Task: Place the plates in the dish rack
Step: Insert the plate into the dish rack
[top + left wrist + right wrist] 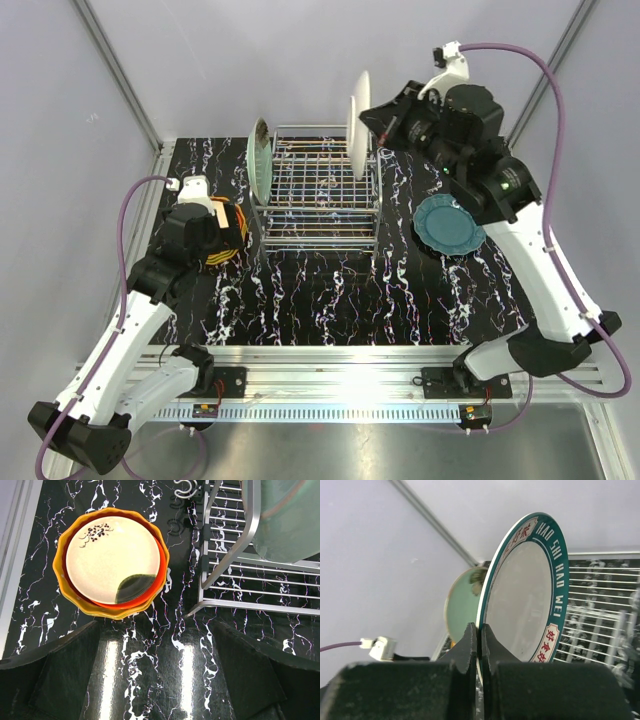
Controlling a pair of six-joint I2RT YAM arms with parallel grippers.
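My right gripper point(480, 632) is shut on the rim of a white plate with a teal lettered border point(525, 590), held upright above the right end of the chrome dish rack point(320, 195); it shows edge-on in the top view point(357, 125). A pale mint green plate point(260, 165) stands upright at the rack's left end, also in the right wrist view point(462, 605). A stack of plates point(111, 562), cream on red-orange on orange, lies left of the rack. A teal plate point(449, 225) lies flat right of the rack. My left gripper point(167, 680) is open and empty, near the stack.
The black marbled table point(330, 300) ends at a metal rail along the front. Grey walls and frame posts point(115, 70) enclose the back and sides. The rack's corner rail point(230, 555) sits close to my left gripper's right side.
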